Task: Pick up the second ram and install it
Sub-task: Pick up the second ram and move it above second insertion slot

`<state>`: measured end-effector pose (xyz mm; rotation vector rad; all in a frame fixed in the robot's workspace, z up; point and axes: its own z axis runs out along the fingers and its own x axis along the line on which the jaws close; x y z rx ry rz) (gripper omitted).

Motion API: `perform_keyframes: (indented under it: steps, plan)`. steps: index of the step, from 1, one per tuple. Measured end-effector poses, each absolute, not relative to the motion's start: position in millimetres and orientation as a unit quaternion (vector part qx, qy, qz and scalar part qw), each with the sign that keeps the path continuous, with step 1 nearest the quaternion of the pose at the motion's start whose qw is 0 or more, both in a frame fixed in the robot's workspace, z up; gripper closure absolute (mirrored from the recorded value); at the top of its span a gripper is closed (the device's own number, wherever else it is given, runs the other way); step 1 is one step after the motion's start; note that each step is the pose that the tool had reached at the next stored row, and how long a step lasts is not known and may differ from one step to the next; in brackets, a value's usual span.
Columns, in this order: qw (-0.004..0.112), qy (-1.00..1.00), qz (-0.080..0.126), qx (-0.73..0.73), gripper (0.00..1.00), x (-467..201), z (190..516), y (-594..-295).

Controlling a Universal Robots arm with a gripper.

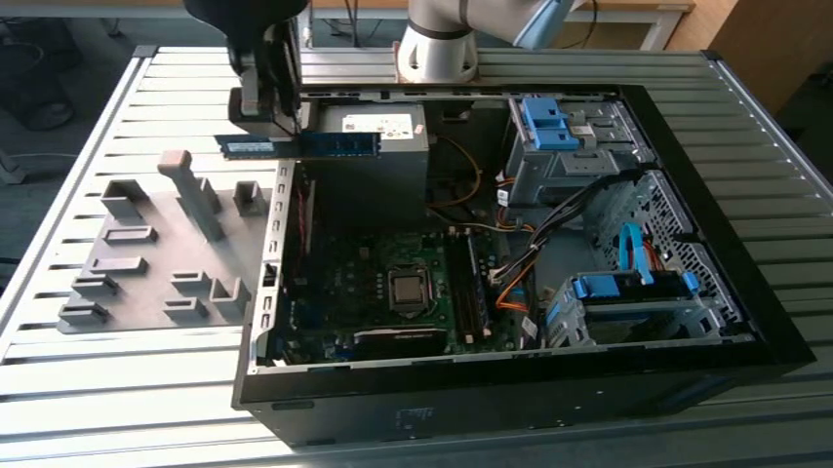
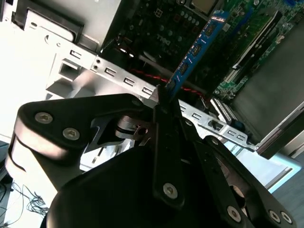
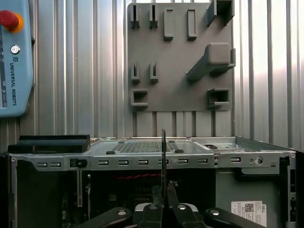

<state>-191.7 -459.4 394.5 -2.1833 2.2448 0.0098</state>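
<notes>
Atop ribbed metal table (image 1: 104, 370), open black steel PC case (image 1: 521, 390), green motherboard (image 1: 377, 292) inside; flat grey fixture plate (image 1: 143, 263) beside it. Black gripper (image 1: 289, 136) clamped on the second ram (image 1: 302, 145), thin blue-green strip held horizontal above case's rear wall.

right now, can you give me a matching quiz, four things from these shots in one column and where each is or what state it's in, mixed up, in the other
Things:
1. ram
2. gripper
3. grey fixture plate
4. PC case

Place or state:
A. lies open on its side, motherboard showing
B. flat on the slatted table, on the exterior view's left of the case
C. shut on the middle of the stick
D. held in the air over the case's edge

Pairs: 1-D, 2-C, 3-B, 4-A
</notes>
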Motion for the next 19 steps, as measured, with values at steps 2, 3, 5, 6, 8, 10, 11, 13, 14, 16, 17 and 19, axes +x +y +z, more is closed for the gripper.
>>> perform_keyframes:
  steps: [2, 3, 5, 6, 8, 10, 11, 13, 14, 16, 17, 19]
  plan:
    - [0.005, 0.717, 0.003, -0.697, 0.86, -188.3, 394.6, -459.4]
    - [0.005, 0.717, 0.003, -0.697, 0.86, -186.5, 394.6, -459.4]
    - [0.005, 0.717, 0.003, -0.697, 0.86, -183.2, 394.6, -459.4]
    - [0.005, 0.717, 0.003, -0.697, 0.86, -182.0, 394.6, -459.4]
    - [0.005, 0.717, 0.003, -0.697, 0.86, -180.9, 394.5, -459.4]
    - [0.005, 0.717, 0.003, -0.697, 0.86, -180.8, 394.5, -459.4]
    - [0.005, 0.717, 0.003, -0.697, 0.86, -180.7, 394.6, -459.4]
    - [0.005, 0.717, 0.003, -0.697, 0.86, -180.7, 394.6, -459.4]
    - [0.005, 0.717, 0.003, -0.697, 0.86, -180.7, 394.6, -459.4]
    - [0.005, 0.717, 0.003, -0.697, 0.86, -177.8, 394.6, -459.3]
    - [0.005, 0.717, 0.003, -0.697, 0.86, -175.1, 394.6, -459.3]
    - [0.005, 0.717, 0.003, -0.697, 0.86, -166.3, 394.5, -459.3]
